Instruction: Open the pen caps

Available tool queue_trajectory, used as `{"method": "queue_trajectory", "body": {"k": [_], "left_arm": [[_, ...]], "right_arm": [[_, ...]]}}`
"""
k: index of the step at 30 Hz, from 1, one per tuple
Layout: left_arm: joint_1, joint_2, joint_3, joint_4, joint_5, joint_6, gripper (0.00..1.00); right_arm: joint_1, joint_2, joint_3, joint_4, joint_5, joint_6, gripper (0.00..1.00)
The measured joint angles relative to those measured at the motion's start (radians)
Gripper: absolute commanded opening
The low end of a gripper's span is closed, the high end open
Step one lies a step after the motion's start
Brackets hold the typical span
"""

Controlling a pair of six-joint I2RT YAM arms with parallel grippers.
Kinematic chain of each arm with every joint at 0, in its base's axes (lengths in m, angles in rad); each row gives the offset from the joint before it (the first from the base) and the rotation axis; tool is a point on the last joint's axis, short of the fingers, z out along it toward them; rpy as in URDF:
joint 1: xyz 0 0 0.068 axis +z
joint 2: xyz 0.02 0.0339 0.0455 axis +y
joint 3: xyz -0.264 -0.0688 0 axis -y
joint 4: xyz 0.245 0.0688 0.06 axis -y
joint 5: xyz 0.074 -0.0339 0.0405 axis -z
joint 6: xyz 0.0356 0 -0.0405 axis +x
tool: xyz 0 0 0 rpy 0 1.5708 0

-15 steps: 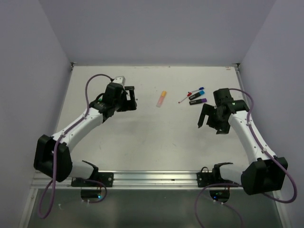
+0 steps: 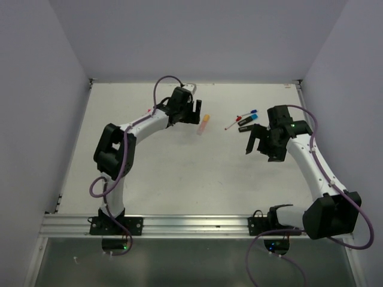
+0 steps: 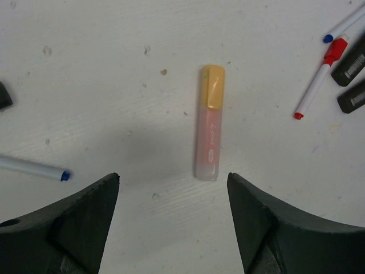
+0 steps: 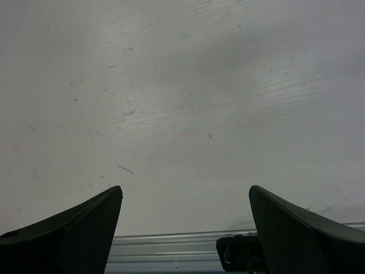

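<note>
A peach highlighter (image 3: 208,142) with an orange cap (image 3: 212,85) lies on the table just ahead of my open, empty left gripper (image 3: 172,178). In the top view the left gripper (image 2: 191,115) sits just left of the orange cap (image 2: 206,118). To the right lie a white pen with a red cap (image 2: 238,118), one with a blue cap (image 2: 252,112), and two black markers with a cyan cap (image 2: 255,118) and a purple cap (image 2: 256,126). The red cap (image 3: 335,50) and blue cap (image 3: 327,39) also show in the left wrist view. My right gripper (image 2: 259,152) is open and empty, in front of the markers.
A white pen with a blue tip (image 3: 34,168) lies left of the left gripper, and a black object (image 3: 3,94) shows at the frame's left edge. The right wrist view shows bare table and the metal rail (image 4: 171,251) at the near edge. Walls enclose the table.
The left arm has swung from the left side to the back middle, bringing its gripper beside the highlighter. The right gripper has shifted slightly toward the back.
</note>
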Motion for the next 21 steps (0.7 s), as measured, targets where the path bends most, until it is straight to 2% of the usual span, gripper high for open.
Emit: {"method": "queue_trajectory", "body": {"k": [7,14,21], "left_arm": [[-0.068,0.177,0.193,-0.006,-0.053,0.035,0.79],[-0.116,0.231,0.196,-0.01,-0.095,0.047,0.73],[-0.124,0.251,0.196,-0.011,-0.13,0.049,0.6]], "right_arm": [[0.0,0.01,0.006,0.007,-0.002,0.0,0.99],[0.0,0.012,0.006,0.011,-0.002,-0.005,0.99],[0.0,0.012,0.006,0.014,-0.001,-0.008,0.99]]}}
